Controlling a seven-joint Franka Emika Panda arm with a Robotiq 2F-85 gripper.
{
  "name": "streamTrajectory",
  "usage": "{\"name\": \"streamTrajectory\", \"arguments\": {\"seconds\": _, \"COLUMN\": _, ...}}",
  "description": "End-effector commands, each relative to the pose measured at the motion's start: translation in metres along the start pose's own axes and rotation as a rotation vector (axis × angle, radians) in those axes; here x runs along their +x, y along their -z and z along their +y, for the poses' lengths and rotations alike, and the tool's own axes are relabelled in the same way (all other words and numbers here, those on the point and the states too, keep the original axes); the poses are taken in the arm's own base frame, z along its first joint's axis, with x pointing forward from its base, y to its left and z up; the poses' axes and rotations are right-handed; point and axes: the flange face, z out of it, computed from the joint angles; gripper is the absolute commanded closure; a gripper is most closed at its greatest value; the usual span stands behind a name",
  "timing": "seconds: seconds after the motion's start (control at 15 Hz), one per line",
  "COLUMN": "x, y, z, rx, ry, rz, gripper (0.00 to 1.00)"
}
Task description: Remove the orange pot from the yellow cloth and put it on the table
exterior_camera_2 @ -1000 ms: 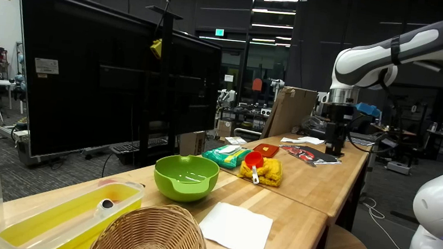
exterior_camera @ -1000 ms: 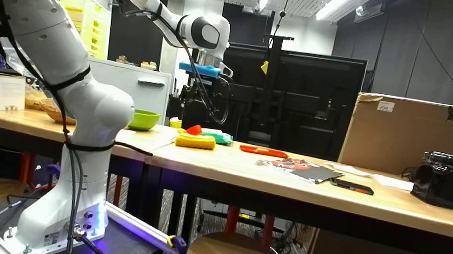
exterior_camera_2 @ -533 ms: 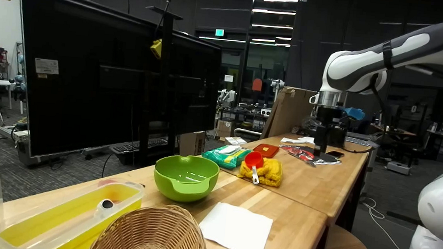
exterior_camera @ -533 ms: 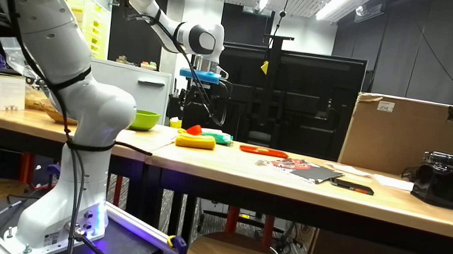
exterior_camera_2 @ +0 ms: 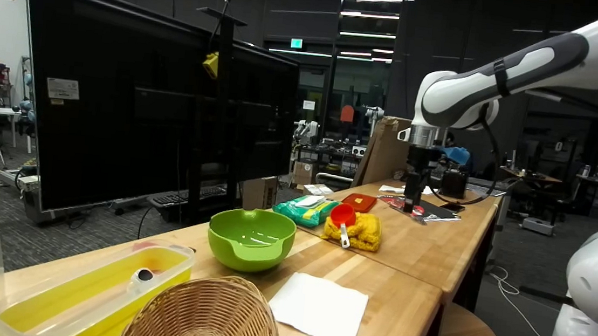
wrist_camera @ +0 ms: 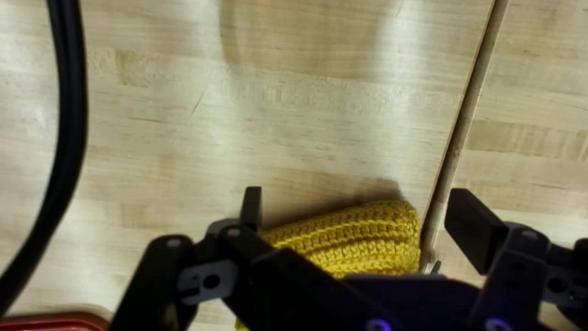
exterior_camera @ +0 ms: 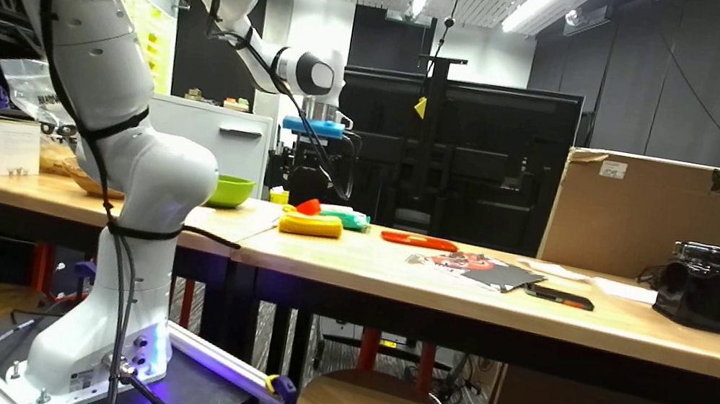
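In an exterior view, the orange pot (exterior_camera_2: 342, 214) rests on the yellow cloth (exterior_camera_2: 367, 234), toward its eleven o'clock side; the cloth lies on the table (exterior_camera_2: 405, 253). Judged step: approach; removal not yet done. Remaining: grip, lift, set on table, release. The pale handle (exterior_camera_2: 345, 237) points to six o'clock; the pot's long axis runs roughly twelve to six. The gripper (exterior_camera_2: 411, 206) hangs at three o'clock from the pot, apart from it.

In an exterior view, the pot sits at nine o'clock from the green packet (exterior_camera: 355, 221); no handle can be made out.

In the wrist view, the fingers (wrist_camera: 475, 232) are spread and pinch nothing visible; the cloth shows partly between them, at five o'clock from centre. The pot is out of sight.
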Motion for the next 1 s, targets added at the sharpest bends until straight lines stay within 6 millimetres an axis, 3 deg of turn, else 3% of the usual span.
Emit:
{"name": "streamTrajectory", "arguments": {"seconds": 0.0, "x": 0.030, "y": 0.014, "z": -0.010, "rx": -0.051, "ry": 0.011, "rz": 0.024, "gripper": 0.00}}
{"name": "streamTrajectory", "arguments": {"seconds": 0.33, "x": 0.060, "y": 0.030, "z": -0.027, "rx": -0.113, "ry": -0.002, "rz": 0.079, "gripper": 0.00}}
{"name": "streamTrajectory", "arguments": {"seconds": 0.93, "x": 0.096, "y": 0.007, "z": -0.051, "rx": -0.132, "ry": -0.108, "rz": 0.116, "gripper": 0.00}}
